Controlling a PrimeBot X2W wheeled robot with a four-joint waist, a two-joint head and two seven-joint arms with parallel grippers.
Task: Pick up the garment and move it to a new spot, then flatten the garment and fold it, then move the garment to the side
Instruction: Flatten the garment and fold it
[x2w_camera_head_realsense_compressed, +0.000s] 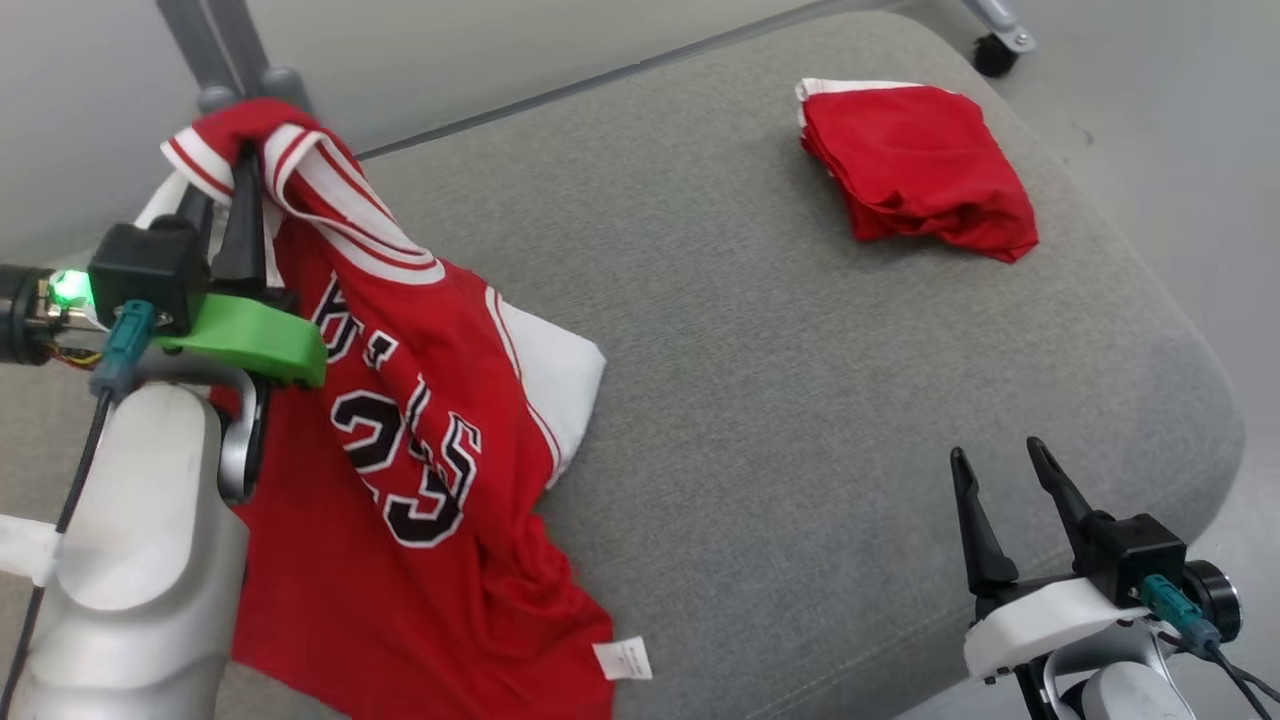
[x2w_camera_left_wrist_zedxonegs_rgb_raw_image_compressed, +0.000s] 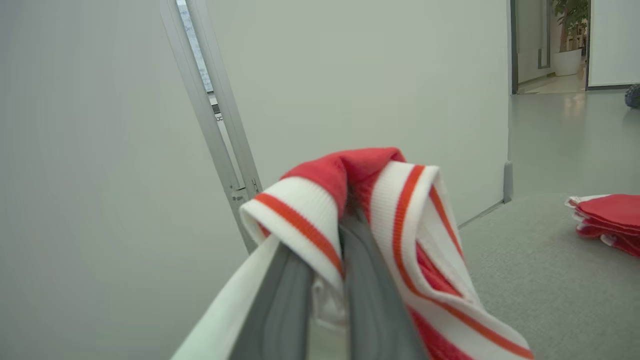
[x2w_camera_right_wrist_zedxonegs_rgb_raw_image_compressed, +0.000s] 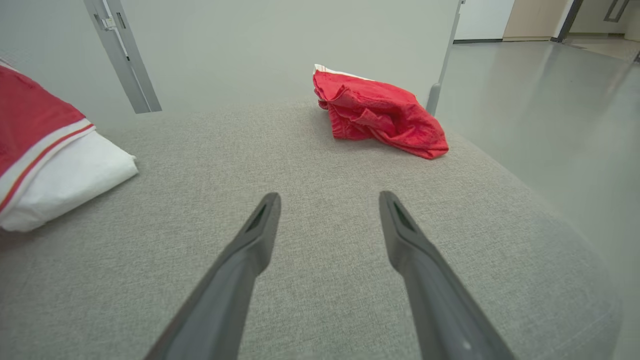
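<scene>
The red number 23 jersey (x2w_camera_head_realsense_compressed: 420, 430) is hanging at the left edge of the grey cushion (x2w_camera_head_realsense_compressed: 760, 400), with its lower part trailing on the cushion. The left pincer (x2w_camera_head_realsense_compressed: 225, 175) is clamping narrow on its striped trim (x2w_camera_head_realsense_compressed: 310, 170) and holding it raised. The pick-up step looks to be in hand, and the next move is probably calling for a carry toward open cushion. The right pincer (x2w_camera_head_realsense_compressed: 997, 450) is hovering wide and empty at the front right. A folded red garment (x2w_camera_head_realsense_compressed: 915, 165) is lying well apart, far right.
</scene>
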